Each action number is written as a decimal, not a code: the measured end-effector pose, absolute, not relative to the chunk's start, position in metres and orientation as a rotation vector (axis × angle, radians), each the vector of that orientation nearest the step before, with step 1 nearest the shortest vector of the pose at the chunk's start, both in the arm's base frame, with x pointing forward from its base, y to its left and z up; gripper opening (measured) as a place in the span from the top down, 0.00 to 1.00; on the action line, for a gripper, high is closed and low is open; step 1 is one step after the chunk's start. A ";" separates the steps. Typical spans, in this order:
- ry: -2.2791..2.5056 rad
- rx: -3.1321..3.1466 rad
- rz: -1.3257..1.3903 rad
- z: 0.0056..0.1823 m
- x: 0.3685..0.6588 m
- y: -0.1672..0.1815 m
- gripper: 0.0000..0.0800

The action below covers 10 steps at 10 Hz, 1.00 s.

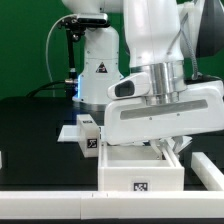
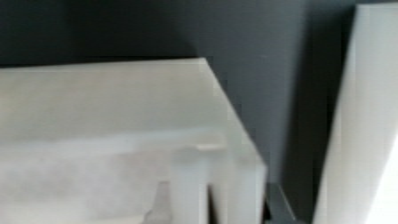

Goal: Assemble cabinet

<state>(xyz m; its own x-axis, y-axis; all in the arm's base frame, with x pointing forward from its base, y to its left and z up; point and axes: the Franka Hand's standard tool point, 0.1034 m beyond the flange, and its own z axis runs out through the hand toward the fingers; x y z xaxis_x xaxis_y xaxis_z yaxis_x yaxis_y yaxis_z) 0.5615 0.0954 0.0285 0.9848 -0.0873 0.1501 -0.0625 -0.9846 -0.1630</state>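
Note:
The cabinet [image 1: 120, 172], a white open-topped box with a tag on its front wall, stands near the front edge of the black table. My gripper [image 1: 165, 148] reaches down into its top opening, and the box walls partly hide the fingertips. In the wrist view a broad white face of the cabinet [image 2: 107, 130] fills most of the picture. The blurred fingers [image 2: 192, 200] stand apart, one inside the box and one outside, with its side wall between them. The gripper [image 2: 214, 200] is open around the box's right side wall.
A small white tagged panel piece [image 1: 88, 133] lies just to the exterior view's left of the box. Another flat white panel [image 1: 206, 166] lies to the box's right, also seen as a white strip [image 2: 366, 130]. A long white bar [image 1: 50, 207] runs along the front edge.

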 end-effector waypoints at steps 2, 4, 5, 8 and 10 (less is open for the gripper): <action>0.091 -2.970 -0.263 0.030 0.561 0.117 0.95; 0.072 -2.965 -0.269 0.032 0.561 0.134 0.95; 0.075 -2.966 -0.271 0.031 0.561 0.135 0.95; 0.067 -2.966 -0.273 0.029 0.566 0.132 0.95; 0.059 -2.968 -0.274 0.028 0.566 0.131 0.95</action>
